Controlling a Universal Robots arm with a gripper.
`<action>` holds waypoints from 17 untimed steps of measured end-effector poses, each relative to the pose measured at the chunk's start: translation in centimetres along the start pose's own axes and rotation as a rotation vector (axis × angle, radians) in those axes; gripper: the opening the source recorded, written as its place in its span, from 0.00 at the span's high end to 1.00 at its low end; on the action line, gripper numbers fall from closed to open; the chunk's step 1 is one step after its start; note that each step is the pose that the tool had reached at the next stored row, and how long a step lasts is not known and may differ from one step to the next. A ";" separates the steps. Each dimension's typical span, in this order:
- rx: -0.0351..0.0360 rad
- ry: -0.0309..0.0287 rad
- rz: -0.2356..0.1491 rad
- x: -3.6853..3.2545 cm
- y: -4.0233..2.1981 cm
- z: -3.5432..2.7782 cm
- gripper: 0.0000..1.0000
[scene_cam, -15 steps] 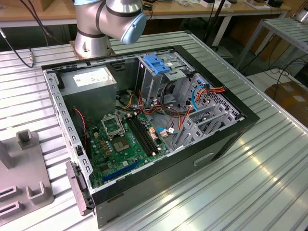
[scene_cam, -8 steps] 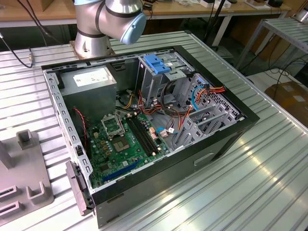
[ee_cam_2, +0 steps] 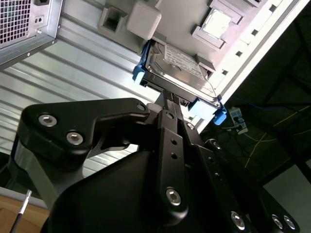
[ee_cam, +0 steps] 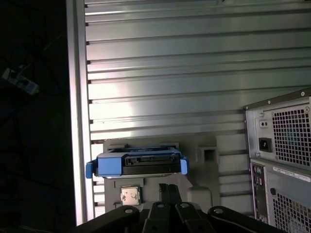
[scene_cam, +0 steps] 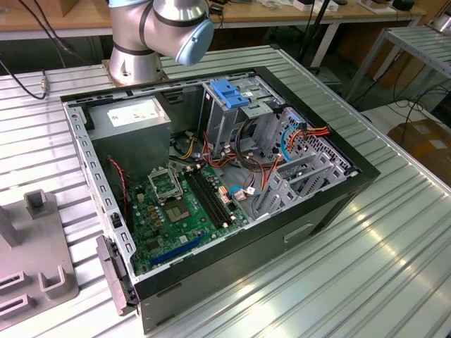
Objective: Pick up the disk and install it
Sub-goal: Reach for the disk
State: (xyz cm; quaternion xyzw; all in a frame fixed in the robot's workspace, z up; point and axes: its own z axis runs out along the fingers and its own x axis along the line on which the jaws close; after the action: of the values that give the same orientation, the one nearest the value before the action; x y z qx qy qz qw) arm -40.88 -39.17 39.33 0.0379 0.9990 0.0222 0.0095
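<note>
One disk [ee_cam_2: 181, 68] lies flat, label up, on a grey fixture [ee_cam_2: 184, 19] near the computer case [ee_cam: 279, 160]. Its long axis runs crosswise to the gripper [ee_cam_2: 169, 94], connector edge facing it. Near edge partly covered; gripper open or closed, can't tell.

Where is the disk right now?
In both wrist views the disk sits on a grey holder by the edge of the metal table, just ahead of the gripper.
</note>
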 end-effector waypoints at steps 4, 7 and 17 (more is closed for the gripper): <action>0.0000 -0.0001 0.000 0.66 -0.02 -0.01 0.90; 0.0000 0.0000 0.000 1.12 -0.05 -0.02 0.90; -0.0001 -0.0002 0.000 4.90 -0.25 -0.08 0.90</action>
State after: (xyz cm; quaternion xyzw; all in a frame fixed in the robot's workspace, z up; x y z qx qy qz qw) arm -45.79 -39.05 39.32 0.0380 0.9990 0.0223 0.0096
